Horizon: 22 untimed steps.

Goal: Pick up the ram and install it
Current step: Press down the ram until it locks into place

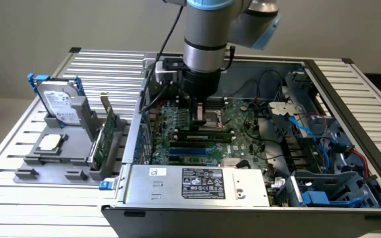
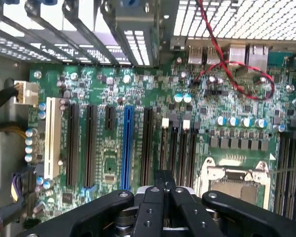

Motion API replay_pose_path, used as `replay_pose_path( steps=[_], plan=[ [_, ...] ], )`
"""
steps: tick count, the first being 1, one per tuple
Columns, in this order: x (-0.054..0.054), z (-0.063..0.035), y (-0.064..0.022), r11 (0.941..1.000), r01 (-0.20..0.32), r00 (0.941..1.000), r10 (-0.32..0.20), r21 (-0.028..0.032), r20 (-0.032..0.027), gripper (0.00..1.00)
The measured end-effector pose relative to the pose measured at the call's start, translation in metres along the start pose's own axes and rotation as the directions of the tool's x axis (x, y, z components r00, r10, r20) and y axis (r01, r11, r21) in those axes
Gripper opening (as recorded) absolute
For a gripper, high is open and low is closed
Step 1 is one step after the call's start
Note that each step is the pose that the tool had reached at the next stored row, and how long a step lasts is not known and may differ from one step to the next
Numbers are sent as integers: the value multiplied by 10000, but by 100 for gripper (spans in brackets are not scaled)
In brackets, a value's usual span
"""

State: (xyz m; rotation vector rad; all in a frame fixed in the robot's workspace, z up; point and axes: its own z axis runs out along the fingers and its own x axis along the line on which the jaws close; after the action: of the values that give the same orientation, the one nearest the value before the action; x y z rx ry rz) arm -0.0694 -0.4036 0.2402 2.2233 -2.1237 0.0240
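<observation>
In the exterior view my gripper (image 1: 200, 115) hangs inside the open computer case (image 1: 349, 99), low over the green motherboard (image 1: 243, 144) beside the CPU socket (image 1: 216, 117). Its fingers (image 2: 155, 197) are pressed together with nothing between them, as the wrist view shows with the gripper (image 2: 164, 185) above the board. A long narrow green stick, which looks like the ram (image 1: 202, 130), lies along the memory slots just in front of the gripper. I cannot tell whether it is fully seated. The memory slots (image 2: 290, 173) run along the edge of the wrist view.
A grey fixture (image 1: 51, 168) at the exterior view's left holds a hard drive (image 1: 61, 106), a CPU chip (image 1: 49, 143) and a broad green expansion card (image 1: 108, 133). The power supply (image 1: 197, 184) fills the case front. Blue and red cables (image 1: 309, 134) and drive cages crowd the right.
</observation>
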Motion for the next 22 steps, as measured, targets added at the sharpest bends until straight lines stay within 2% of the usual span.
replay_pose_path(
  steps=[5,10,22],
  plan=[
    [-25,20,-5,10000,1,10000,-1,0,-2,11],
    [-24,18,-61,10000,0,10000,0,0,0,11],
    [-29,94,-66,10000,0,10000,0,-1,-2,11]
  ],
)
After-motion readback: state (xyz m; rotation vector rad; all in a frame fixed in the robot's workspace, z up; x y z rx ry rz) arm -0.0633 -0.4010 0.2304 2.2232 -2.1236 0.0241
